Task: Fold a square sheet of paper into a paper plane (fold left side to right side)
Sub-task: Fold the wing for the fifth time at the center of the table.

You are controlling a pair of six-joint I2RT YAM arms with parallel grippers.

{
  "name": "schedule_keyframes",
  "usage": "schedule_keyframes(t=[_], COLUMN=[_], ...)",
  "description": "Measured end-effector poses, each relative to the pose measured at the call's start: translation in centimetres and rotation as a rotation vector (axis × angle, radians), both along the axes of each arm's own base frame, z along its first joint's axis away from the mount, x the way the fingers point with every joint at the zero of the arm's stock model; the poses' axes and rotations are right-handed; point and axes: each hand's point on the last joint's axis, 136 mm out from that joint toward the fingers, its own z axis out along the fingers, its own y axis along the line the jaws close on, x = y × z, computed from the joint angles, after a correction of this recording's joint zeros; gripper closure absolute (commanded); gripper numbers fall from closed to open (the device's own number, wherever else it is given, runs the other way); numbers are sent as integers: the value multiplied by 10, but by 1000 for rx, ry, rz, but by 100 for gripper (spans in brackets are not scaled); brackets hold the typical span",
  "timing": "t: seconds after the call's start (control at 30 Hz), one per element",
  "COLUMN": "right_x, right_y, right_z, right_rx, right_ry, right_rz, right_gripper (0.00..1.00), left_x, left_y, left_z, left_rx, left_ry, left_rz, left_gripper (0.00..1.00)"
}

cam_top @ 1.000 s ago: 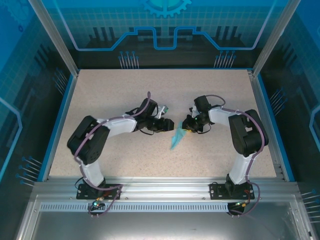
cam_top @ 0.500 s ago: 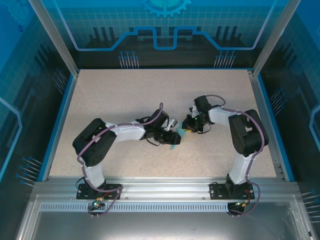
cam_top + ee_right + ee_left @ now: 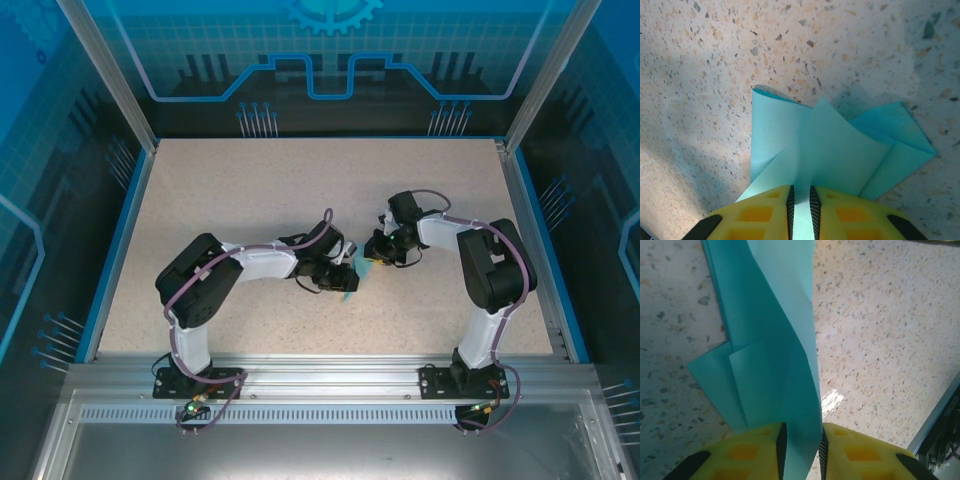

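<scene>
The creased light-blue paper plane (image 3: pixel 825 150) is found near the middle of the speckled beige tabletop (image 3: pixel 250 180). One end is between the closing yellow-padded jaws of the left gripper (image 3: pixel 801 440), and the other end is clamped by the right gripper (image 3: pixel 801 200), nearer the tabletop's right edge

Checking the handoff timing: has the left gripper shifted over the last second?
Yes. The left gripper has moved rightward and slightly nearer, away from the table's left blue rim, onto the folded paper that the right gripper holds.
</scene>
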Motion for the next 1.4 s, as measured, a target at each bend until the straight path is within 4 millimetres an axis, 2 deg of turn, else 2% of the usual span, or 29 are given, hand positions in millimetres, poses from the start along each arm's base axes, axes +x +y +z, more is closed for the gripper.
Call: schedule_keyframes(t=[0.6, 0.8, 0.93, 1.1, 1.3, 1.4], right_x=[-1, -2, -5, -24, -55, -65], right_y=[-1, -12, -10, -6, -8, 1], right_z=[3, 23, 39, 50, 47, 43], right_rx=[27, 50, 81, 134, 162, 189], right_ry=[-8, -55, -94, -104, -84, -71], right_rz=[4, -1, 18, 51, 72, 97], right_gripper=[79, 79, 79, 80, 80, 80], left_x=[-1, 1, 1, 2, 3, 4], left_y=[1, 2, 1, 1, 3, 3], left_z=[-9, -14, -13, -14, -13, -13], left_rx=[2, -63, -88, -103, -146, -163], left_ry=[22, 74, 95, 94, 110, 122], left_rz=[-2, 4, 3, 4, 19, 24], left_gripper=[85, 87, 87, 90, 92, 93])
